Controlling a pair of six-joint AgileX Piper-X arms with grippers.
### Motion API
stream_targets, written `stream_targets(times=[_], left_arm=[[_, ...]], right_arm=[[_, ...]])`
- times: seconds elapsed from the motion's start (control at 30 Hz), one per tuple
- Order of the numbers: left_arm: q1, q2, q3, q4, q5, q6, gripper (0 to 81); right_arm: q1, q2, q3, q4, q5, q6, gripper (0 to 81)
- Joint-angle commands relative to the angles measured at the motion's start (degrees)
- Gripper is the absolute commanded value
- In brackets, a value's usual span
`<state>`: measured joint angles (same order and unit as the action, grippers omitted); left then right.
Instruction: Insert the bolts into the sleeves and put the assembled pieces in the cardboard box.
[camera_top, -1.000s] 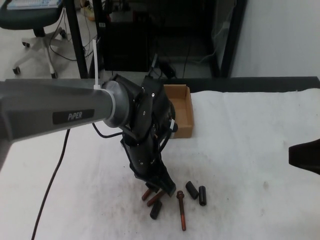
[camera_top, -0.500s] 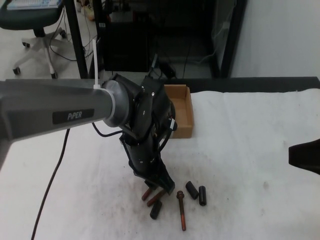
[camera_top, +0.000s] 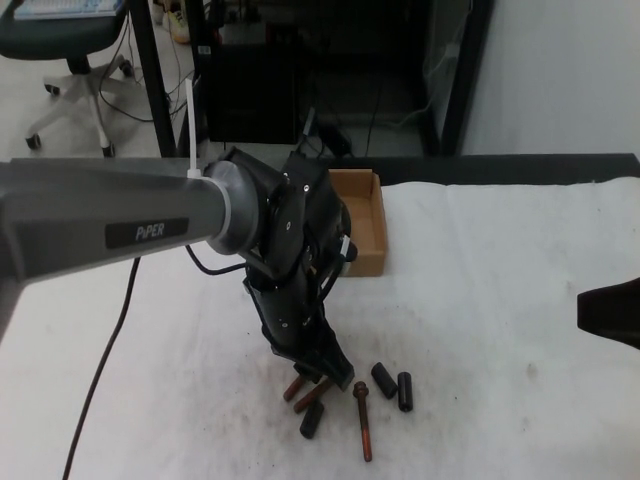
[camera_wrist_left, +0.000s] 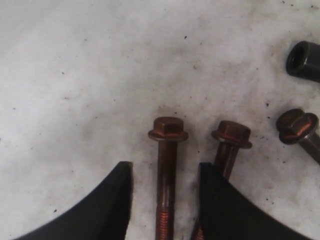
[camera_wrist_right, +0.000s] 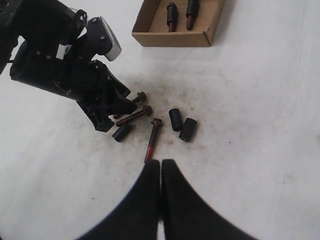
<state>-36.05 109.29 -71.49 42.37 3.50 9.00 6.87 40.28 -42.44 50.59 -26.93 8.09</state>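
Item: bolt (camera_wrist_left: 168, 131), coppery metal with a flanged hex head and a plain shank threaded toward the far end. It lies flat on the desk (camera_wrist_left: 75, 75) between the fingers (camera_wrist_left: 115, 200) of the left gripper (camera_wrist_left: 165, 167), which stand open on either side of the shank and are not closed on it. Handling, as judged: small, rigid and light, but smooth and round, so liable to roll or swivel if pinched off-centre. It is best taken across the plain shank just below the head, leaving the threaded end free to enter a sleeve. Adjacent: second bolt (camera_wrist_left: 231, 136), just beside, its shank hidden behind one finger, a likely snag on closing; third bolt (camera_wrist_left: 297, 125), a little farther off. Sleeves (camera_wrist_right: 175, 119): black, hollow, three lying loose near the bolts; probably as stiff and as ready to roll. Box (camera_wrist_right: 170, 39): cardboard, well apart from the cluster, holding two assembled pieces (camera_wrist_right: 171, 15). Right gripper (camera_wrist_right: 161, 164): fingers pressed together, empty, hanging above the desk apart from the cluster.
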Motion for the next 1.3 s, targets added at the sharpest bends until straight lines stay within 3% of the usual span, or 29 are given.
stream_targets(times=[0.0, 0.63, 0.7, 0.83, 1.13, 1.27], left_arm=[[-0.2, 0.0, -0.5, -0.7, 0.1, -0.1, 39.3], [-0.2, 2.7, -0.5, 1.3, 0.2, 0.0, 35.1], [-0.2, 2.7, -0.5, 1.0, 0.2, 0.0, 29.9], [-0.2, 2.7, -0.5, -0.9, 0.2, 0.0, 0.5], [0.2, -3.5, -0.5, -6.5, -0.4, -9.0, 0.3], [0.7, -12.1, -0.5, -9.4, -6.1, -10.2, 0.3]], right_arm=[[-0.1, -0.5, -0.1, -0.7, -0.5, -0.3, 0.8], [-0.1, -0.5, -0.1, -0.7, -0.5, -0.3, 0.8], [-0.1, -0.5, -0.1, -0.7, -0.1, -0.3, 0.8], [-0.1, -0.5, 0.0, -0.7, 0.1, -0.3, 0.8], [-0.1, 0.1, 2.8, -0.9, -0.2, 0.0, 0.8], [-0.1, 3.9, 2.9, -2.4, -3.8, 0.1, 0.8]])
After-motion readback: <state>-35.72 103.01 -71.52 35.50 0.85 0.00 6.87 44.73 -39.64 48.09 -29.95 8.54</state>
